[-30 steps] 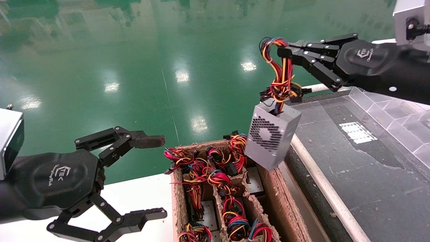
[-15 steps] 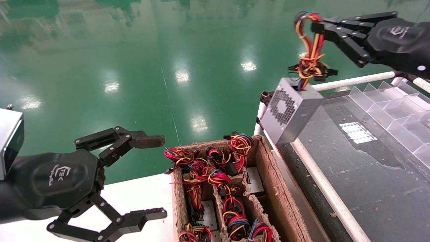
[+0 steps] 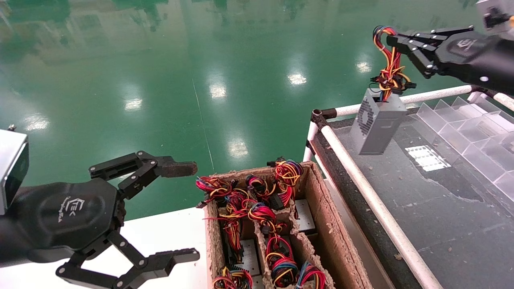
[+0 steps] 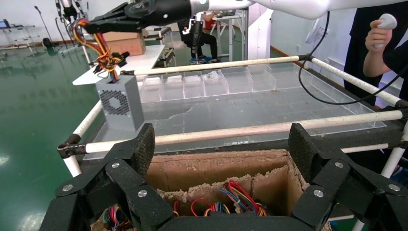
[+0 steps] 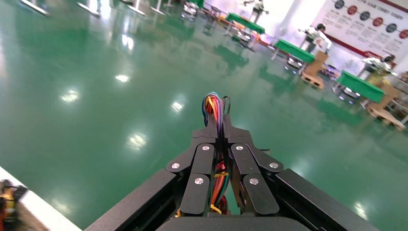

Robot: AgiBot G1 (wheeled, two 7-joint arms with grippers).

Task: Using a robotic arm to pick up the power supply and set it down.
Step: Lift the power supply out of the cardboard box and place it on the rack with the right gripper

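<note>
The power supply (image 3: pixel 377 124) is a grey metal box with a perforated vent face. It hangs nearly upright by its looped red, yellow, black and blue wires (image 3: pixel 388 60). My right gripper (image 3: pixel 391 39), the robotic arm at work, is shut on the top of that loop. The box is over the far left corner of the black table (image 3: pixel 425 208); I cannot tell whether its base touches. The left wrist view shows the power supply (image 4: pixel 120 106) just behind the white rail. In the right wrist view the right gripper (image 5: pixel 219 127) pinches the wires (image 5: pixel 214 103). My left gripper (image 3: pixel 188 212) stays open, low at the left.
A cardboard box (image 3: pixel 321 212) with dividers holds several more wired units. A white pipe rail (image 3: pixel 373 200) edges the black table. Clear plastic dividers (image 3: pixel 474 132) stand at its right. A white table (image 3: pixel 168 233) lies under my left gripper (image 4: pixel 221 144). A person (image 4: pixel 380 43) stands beyond.
My right gripper carried the hanging power supply rightward and farther away, from above the cardboard box to over the black table, and the box swung more upright. The left arm has not moved.
</note>
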